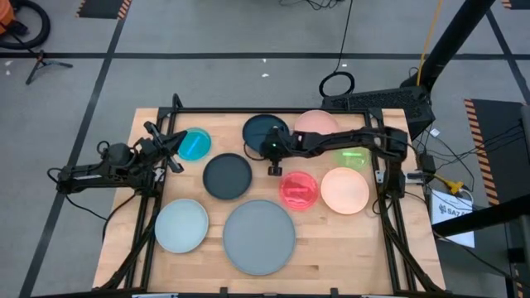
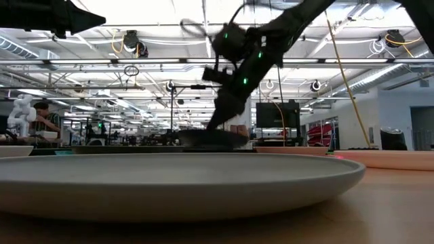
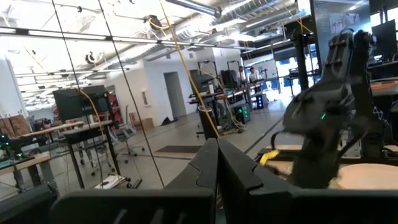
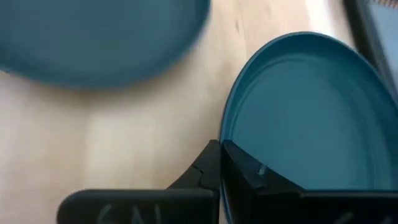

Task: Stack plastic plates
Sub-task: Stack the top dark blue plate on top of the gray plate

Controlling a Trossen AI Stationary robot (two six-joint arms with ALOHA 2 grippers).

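Navy plate (image 1: pixel 265 132), upper centre of the high view, is pinched at its rim by the right gripper (image 4: pixel 221 163); a thin-edge slip is risked. Left gripper (image 3: pixel 217 163) is held closed, idle.

Overhead lamps light my table (image 1: pixel 331 240) evenly; shadows fall short and soft. Low view: ceiling strips glare from 12 o'clock, my right arm (image 2: pixel 258 47) reads as silhouette, and the near grey plate (image 2: pixel 169 177) is out of focus. Right wrist view: table behind the navy plate (image 4: pixel 311 118) blurred, possibly motion smear.
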